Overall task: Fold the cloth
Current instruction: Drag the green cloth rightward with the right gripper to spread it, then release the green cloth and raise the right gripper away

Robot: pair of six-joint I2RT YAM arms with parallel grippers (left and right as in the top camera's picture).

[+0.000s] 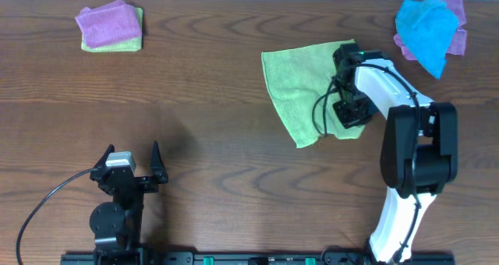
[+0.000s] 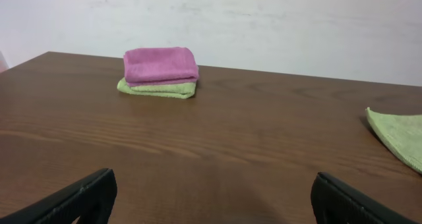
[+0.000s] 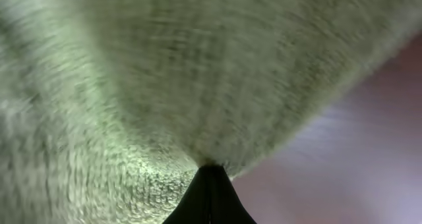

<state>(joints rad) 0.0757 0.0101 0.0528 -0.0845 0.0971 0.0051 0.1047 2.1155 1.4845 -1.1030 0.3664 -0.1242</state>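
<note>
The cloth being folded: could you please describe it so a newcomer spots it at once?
On the brown wooden table, look right of centre, under the right gripper. The cloth there is lime yellow-green and spread out, unlike the crumpled blue cloth far right and the folded pink-on-green stack far left.

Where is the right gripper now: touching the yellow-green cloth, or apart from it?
Touching. The right wrist view shows the cloth bunched into the shut tips of the right gripper, with no gap.

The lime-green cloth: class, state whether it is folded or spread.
Mostly spread, not yet folded: the cloth lies open on the table, its right side bunched in the right end effector.
</note>
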